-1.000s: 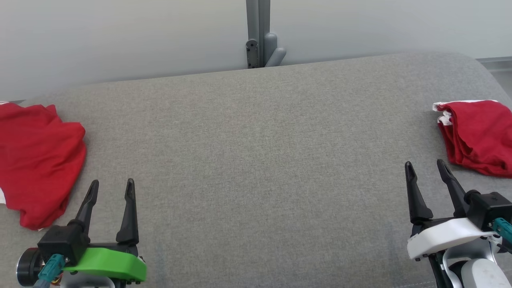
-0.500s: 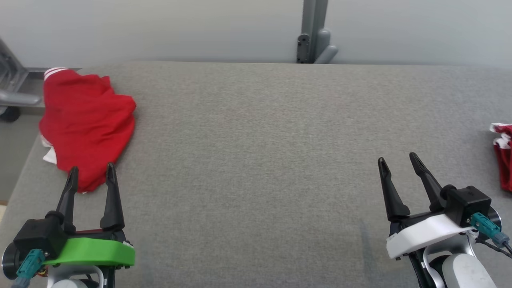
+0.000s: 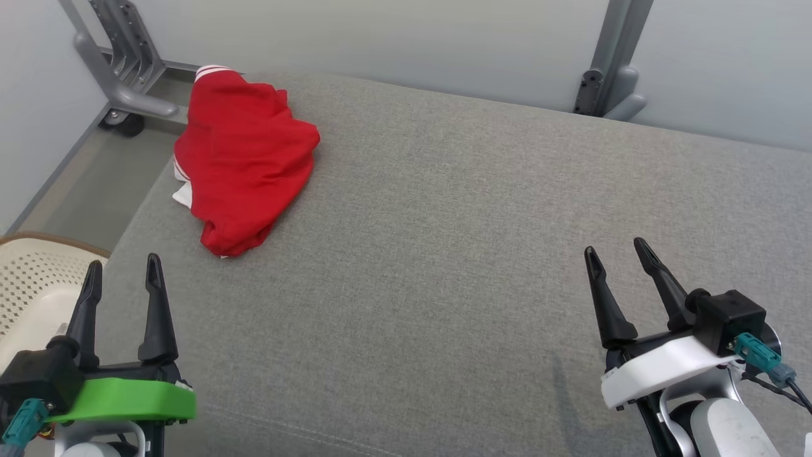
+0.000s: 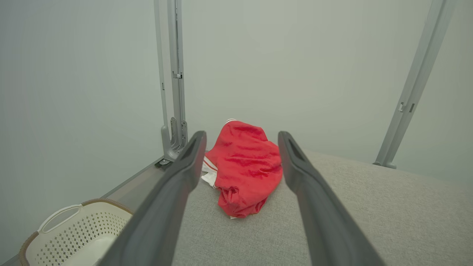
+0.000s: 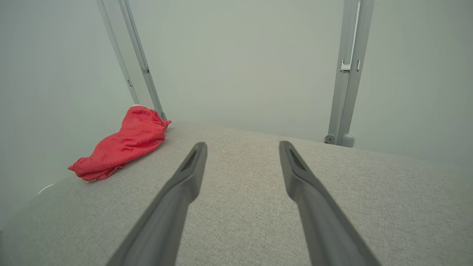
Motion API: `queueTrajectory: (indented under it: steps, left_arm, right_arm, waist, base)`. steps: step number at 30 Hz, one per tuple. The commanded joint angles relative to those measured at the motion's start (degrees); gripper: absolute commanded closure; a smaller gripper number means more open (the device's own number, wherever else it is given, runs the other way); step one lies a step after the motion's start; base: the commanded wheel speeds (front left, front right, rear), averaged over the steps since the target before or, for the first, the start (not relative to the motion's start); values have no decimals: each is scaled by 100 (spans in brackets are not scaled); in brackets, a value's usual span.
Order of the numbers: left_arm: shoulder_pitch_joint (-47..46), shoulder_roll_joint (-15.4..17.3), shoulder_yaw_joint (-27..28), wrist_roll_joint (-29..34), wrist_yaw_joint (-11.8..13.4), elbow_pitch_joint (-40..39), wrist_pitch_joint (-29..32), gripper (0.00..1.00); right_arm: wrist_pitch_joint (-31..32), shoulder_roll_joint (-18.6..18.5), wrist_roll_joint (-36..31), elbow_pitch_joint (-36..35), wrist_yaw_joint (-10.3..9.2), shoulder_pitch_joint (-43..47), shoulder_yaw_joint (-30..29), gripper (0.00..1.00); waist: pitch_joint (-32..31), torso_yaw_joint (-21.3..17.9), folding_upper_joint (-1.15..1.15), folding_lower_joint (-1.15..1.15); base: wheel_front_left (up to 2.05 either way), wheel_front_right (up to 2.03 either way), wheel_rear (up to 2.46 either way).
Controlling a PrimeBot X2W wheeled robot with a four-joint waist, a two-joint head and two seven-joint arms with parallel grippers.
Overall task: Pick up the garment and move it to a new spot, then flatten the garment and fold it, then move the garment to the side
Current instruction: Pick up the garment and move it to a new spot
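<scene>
Garment far left on the padded top; basket off its left edge, seemingly lower.

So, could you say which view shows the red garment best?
The head view: the garment lies whole, seen from above. The left wrist view frames it between fingers that clip its edges; the right wrist view shows it side-on.
</scene>
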Motion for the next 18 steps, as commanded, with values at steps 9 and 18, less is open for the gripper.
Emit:
queueTrajectory:
  steps: [9, 18]
  left_arm:
    - [-122, 3, -19, 58, -42, 42, -65, 0]
    - [-694, -160, 76, 173, -5, -115, -121, 0]
  right_arm:
    - [-71, -28, 42, 21, -8, 5, -26, 0]
    - [41, -114, -55, -199, -8, -210, -9, 0]
  waist:
    - [18, 121, 0, 0]
    - [437, -1, 0, 0]
  base:
    - [0, 0, 0]
    - [0, 0, 0]
